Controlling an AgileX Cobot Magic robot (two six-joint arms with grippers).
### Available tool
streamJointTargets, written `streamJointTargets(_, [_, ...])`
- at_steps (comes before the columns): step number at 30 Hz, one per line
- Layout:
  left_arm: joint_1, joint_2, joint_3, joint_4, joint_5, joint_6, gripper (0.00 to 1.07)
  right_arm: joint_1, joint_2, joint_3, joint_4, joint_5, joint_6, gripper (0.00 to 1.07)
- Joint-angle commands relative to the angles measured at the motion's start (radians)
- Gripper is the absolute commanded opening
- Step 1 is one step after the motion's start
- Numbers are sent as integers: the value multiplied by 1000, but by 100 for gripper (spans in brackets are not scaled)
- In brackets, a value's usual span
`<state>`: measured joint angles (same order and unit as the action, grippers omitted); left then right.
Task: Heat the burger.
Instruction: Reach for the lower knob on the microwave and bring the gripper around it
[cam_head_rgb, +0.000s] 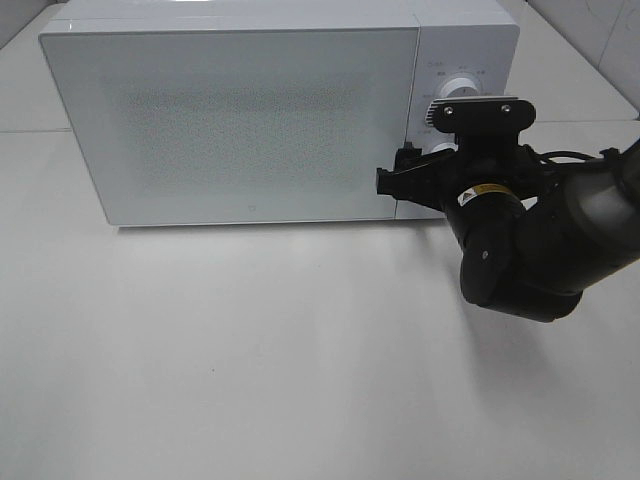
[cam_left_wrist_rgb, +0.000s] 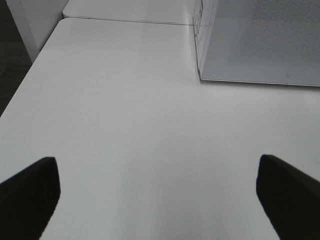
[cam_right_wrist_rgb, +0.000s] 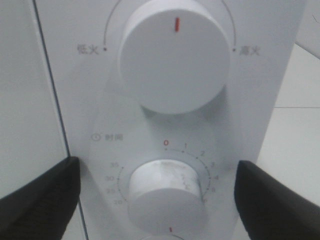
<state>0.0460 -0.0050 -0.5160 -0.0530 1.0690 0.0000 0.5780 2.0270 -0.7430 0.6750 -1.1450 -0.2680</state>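
Note:
The burger is out of view; the white microwave (cam_head_rgb: 240, 110) has its door shut. My right gripper (cam_right_wrist_rgb: 160, 200) is up against the control panel, open. Its dark fingers (cam_right_wrist_rgb: 40, 195) stand either side of the lower timer knob (cam_right_wrist_rgb: 165, 192) with a gap on each side. The timer's red mark points down. Above it is the power knob (cam_right_wrist_rgb: 174, 55), its red mark pointing up. In the exterior high view the right arm (cam_head_rgb: 530, 240) covers the lower knob. My left gripper (cam_left_wrist_rgb: 157, 200) hangs open over bare table with nothing between its fingers (cam_left_wrist_rgb: 27, 195).
The microwave's front left corner (cam_left_wrist_rgb: 200, 75) shows in the left wrist view, ahead of the left gripper. The white table (cam_head_rgb: 250, 350) stretches in front of the microwave. Its left edge (cam_left_wrist_rgb: 20, 90) drops off to a dark floor.

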Motion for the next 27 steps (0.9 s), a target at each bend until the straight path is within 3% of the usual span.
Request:
streamJointTargets(1, [4, -13, 1, -1, 0, 0, 100, -12, 1, -14, -6, -21, 7, 76])
streamJointTargets(6, [4, -13, 1, -1, 0, 0, 100, -12, 7, -14, -11, -21, 7, 76])
streamJointTargets(14, [4, -13, 1, -1, 0, 0, 100, -12, 36, -14, -30, -16, 30, 62])
streamJointTargets(20, [4, -13, 1, -1, 0, 0, 100, -9, 36, -14, -29, -68, 23, 44])
streamJointTargets(21, [4, -13, 1, -1, 0, 0, 100, -9, 36, -14, -29, -78, 13, 35])
streamJointTargets(23, [4, -13, 1, -1, 0, 0, 100, -9, 36, -14, -29, -84, 7, 29])
streamJointTargets(24, [4, -13, 1, -1, 0, 0, 100, -9, 36, -14, -29, -95, 2, 19])
streamJointTargets(27, [4, -13, 1, -1, 0, 0, 100, -9, 36, -14, -29, -99, 2, 11])
